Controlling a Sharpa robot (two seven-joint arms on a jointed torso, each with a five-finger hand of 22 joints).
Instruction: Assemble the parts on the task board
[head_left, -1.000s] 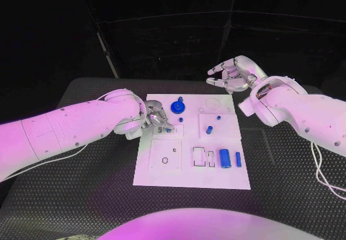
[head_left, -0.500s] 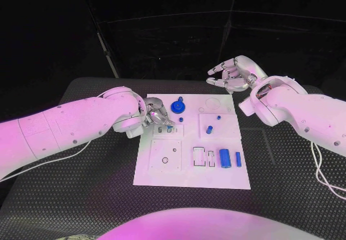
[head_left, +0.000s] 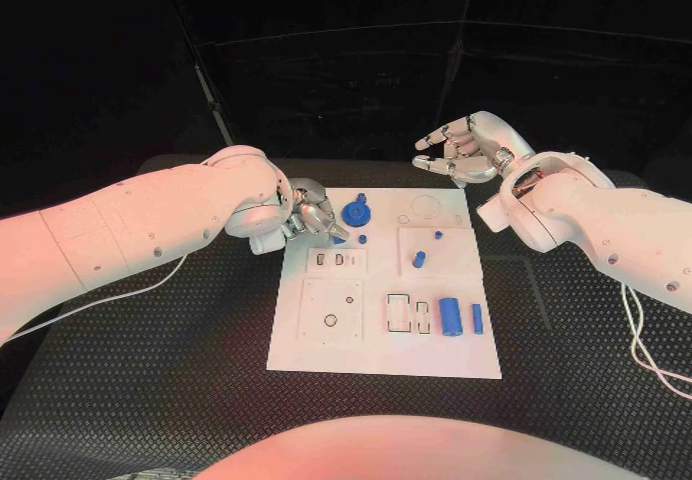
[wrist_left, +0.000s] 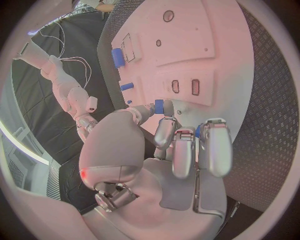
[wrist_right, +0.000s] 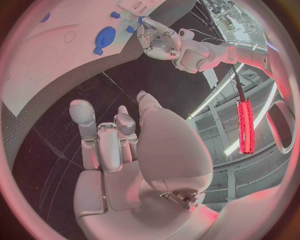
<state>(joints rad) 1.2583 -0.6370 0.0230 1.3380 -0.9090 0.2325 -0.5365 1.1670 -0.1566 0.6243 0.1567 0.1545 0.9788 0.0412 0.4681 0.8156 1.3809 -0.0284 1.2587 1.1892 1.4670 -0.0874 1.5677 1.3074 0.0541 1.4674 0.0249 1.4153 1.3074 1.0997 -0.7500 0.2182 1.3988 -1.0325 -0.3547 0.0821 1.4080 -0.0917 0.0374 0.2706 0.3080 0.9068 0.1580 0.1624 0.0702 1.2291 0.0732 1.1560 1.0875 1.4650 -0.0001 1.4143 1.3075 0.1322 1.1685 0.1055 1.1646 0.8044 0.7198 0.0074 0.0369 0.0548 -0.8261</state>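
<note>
- The left hand (head_left: 306, 219) had risen from the small plate with two slots (head_left: 336, 260) on the task board (head_left: 433, 355) and drawn back toward the board's far left part.
- In the left wrist view a small blue part (wrist_left: 159, 106) sat pinched at that hand's fingertips; a second blue piece by the other fingers could not be made out clearly.
- Both slots of the small plate looked dark and unfilled, so the part seemed lifted out rather than seated; I judged that insertion as not yet done.
- The right hand (head_left: 462, 148) hung beyond the board's far edge, above the black surface (head_left: 173, 400), fingers loosely spread and holding nothing, unmoved over the last second.
- The blue round disc (head_left: 356, 214) lay just beside the left hand, the blue cylinder (head_left: 450, 317) toward the near right.
</note>
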